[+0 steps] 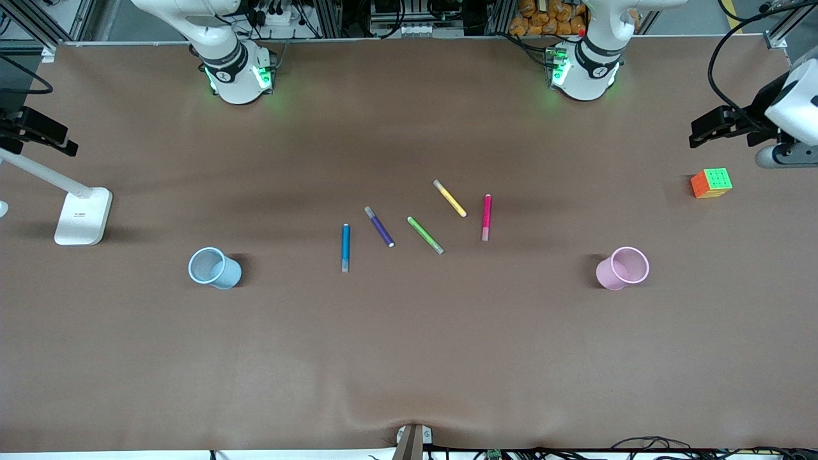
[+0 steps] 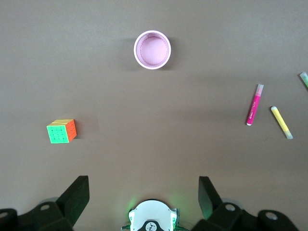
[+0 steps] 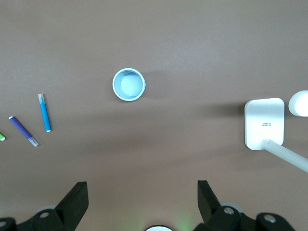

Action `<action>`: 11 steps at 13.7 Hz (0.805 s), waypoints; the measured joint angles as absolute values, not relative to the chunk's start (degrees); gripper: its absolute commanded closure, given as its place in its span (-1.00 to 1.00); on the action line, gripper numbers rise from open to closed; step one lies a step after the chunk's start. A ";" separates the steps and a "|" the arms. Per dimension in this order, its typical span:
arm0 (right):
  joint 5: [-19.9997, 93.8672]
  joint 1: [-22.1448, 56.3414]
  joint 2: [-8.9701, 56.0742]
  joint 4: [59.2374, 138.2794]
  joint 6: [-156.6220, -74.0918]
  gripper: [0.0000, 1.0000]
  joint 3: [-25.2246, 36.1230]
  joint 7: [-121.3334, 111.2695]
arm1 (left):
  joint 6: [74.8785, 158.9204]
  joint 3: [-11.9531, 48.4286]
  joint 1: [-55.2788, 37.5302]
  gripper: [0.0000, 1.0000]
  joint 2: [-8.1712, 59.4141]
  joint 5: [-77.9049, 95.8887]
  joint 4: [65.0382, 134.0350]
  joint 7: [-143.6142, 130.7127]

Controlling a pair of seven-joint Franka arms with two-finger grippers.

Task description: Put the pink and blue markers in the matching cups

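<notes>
1. The left gripper [image 2: 143,197] hangs high above the table at the left arm's end, its two dark fingers [image 2: 77,195] spread wide with nothing between them; this arm is moving.
2. The right gripper [image 3: 142,197] hangs high over the right arm's end, its fingers equally parted and empty.
3. The slim magenta-pink felt-tip marker [image 1: 486,217] lies flat near the table's middle, its pale end toward the front camera, just beside a yellow pen [image 1: 450,198].
4. The medium-blue felt-tip marker [image 1: 346,247] lies flat too, pale end toward the front camera, beside a darker purple pen [image 1: 379,226]; a green pen [image 1: 425,235] lies between the purple and pink ones.
5. The pale pink translucent plastic cup [image 1: 622,268] stands upright and empty toward the left arm's end, well apart from the pens.
6. The light blue translucent cup [image 1: 214,268] stands upright and empty toward the right arm's end.
7. A multicoloured puzzle cube [image 1: 711,183] sits farther from the front camera than the pink cup.
8. A white lamp base [image 1: 83,216] rests near the blue cup's end.
</notes>
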State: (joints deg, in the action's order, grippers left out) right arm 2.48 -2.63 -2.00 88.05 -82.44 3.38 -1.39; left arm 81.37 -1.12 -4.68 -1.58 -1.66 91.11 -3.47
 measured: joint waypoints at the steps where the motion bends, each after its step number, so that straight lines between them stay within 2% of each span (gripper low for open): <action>1: 2.55 -2.63 -1.89 88.05 -82.49 -1.00 3.38 -1.39 | 81.38 -1.10 -4.71 -1.00 -1.32 -1.40 91.11 -3.47; 11: 3.84 -2.68 -1.81 88.02 -82.54 -1.00 3.65 -1.22 | 81.40 0.01 -6.08 -1.00 0.64 -1.12 91.00 -3.55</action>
